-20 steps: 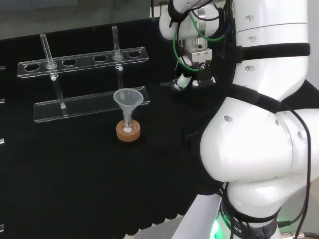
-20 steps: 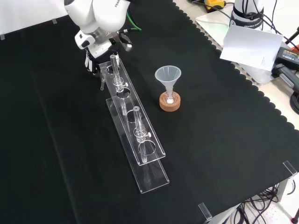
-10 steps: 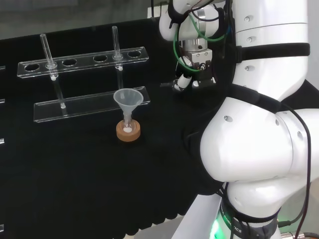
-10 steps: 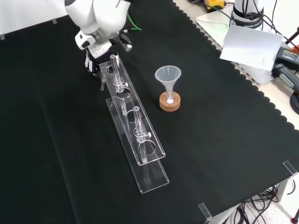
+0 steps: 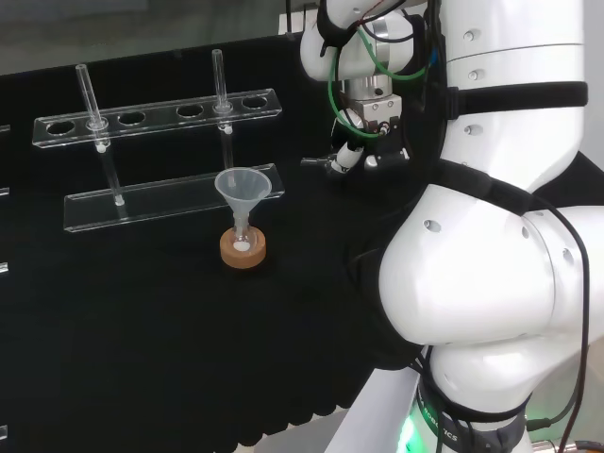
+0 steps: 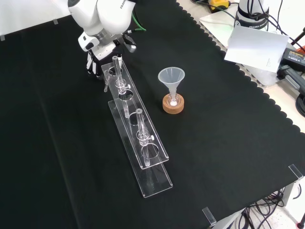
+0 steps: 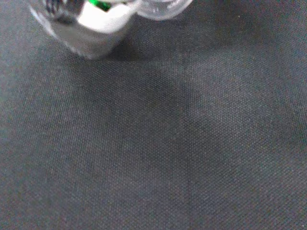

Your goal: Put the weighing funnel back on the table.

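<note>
Black woven cloth (image 7: 168, 158) beneath hand (image 7: 102, 17); clear conical funnel (image 6: 171, 78).

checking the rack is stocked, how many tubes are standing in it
2. In the front view, the far tube stands one hole in from the rack's far end, and the near tube one hole in from its near end. The glass is clear, so another could go unseen.
</note>
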Controlling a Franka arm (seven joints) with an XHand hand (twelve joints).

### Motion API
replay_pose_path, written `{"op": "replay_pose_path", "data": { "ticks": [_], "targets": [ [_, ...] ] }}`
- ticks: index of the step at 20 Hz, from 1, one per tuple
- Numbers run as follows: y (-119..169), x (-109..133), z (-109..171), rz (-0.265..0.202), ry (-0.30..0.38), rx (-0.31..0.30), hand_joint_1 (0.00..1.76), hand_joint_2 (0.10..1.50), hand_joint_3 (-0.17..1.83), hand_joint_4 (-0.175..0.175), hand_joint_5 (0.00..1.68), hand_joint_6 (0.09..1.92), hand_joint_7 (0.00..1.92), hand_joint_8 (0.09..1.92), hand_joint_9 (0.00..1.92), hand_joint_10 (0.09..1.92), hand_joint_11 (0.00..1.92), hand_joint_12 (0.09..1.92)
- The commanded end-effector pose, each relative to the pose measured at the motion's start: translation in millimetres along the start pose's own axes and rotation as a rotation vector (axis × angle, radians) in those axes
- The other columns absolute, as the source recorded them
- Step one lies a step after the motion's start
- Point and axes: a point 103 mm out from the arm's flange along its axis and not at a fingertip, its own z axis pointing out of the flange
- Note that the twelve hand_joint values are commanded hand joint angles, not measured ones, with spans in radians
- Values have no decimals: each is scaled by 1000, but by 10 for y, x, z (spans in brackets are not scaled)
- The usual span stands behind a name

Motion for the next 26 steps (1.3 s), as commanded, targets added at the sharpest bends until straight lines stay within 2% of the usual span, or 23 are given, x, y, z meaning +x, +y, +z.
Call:
{"op": "replay_pose_path", "data": {
  "ticks": [1,6,10,17,26],
  "targets": [
    [-55,33,-13,-20,-18,4,869,850,149,46,803,595,464,664,966,87,636,1156],
    [-169,63,-55,-18,-23,2,820,801,179,15,529,532,380,652,876,87,494,1238],
    [-316,138,-112,-30,-25,-7,774,757,206,5,408,408,296,646,803,87,393,1292],
    [-639,206,-355,-22,-26,-76,747,727,222,3,400,301,259,646,765,87,339,1319],
    [-1076,298,-599,9,-28,-111,746,730,232,0,427,286,302,655,789,87,346,1315]
  ]
}}
